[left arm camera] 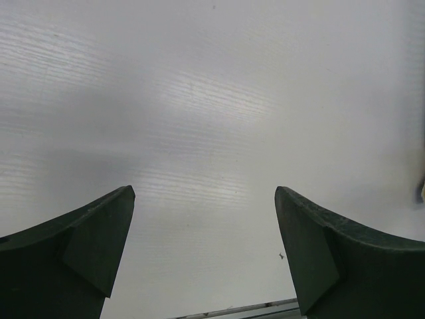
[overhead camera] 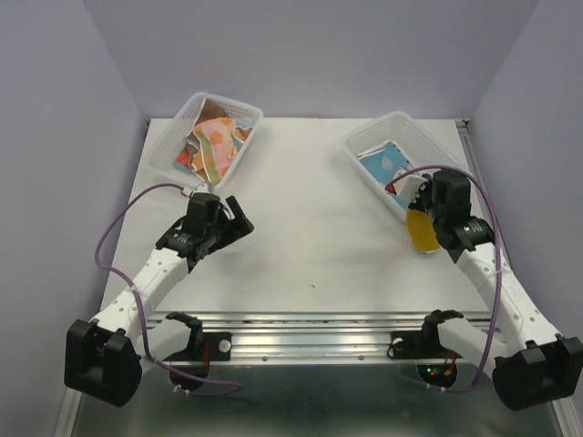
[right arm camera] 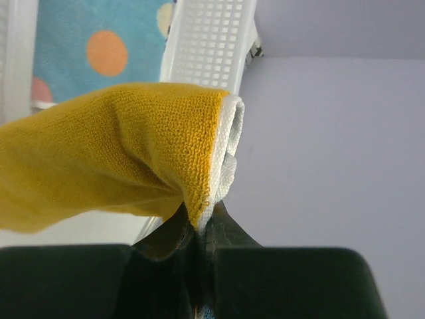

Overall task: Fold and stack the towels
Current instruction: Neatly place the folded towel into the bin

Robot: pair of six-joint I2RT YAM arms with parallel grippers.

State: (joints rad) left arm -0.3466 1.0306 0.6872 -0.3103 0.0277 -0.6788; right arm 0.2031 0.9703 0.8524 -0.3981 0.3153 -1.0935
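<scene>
The right gripper (right arm camera: 199, 229) is pinching the folded edge of a mustard yellow towel (right arm camera: 113, 153). Its jaws are pressing together on the cloth, and a white underside is showing at the pinched fold. In the overhead view this towel is hanging at the right middle of the frame, at the near end of the right basket (overhead camera: 372, 127). I cannot tell whether it is touching the table (overhead camera: 310, 228).

Inside that basket, toward the upper right, a light blue towel with orange dots (overhead camera: 384, 164) is lying flat. In the right wrist view the same towel is showing at the upper left, behind the basket's white mesh wall.

The left gripper (left arm camera: 204, 193) is hovering over the bare white table at the left middle of the overhead frame, its jaws spread wide and holding nothing. Just above it, at the upper left, the left basket (overhead camera: 171, 137) is holding a loose pile of towels (overhead camera: 217, 138) in orange, pink, white and blue patterns. They are crumpled together, so single pieces are hard to tell apart. The two baskets are sitting well apart near the far corners of the table.
</scene>
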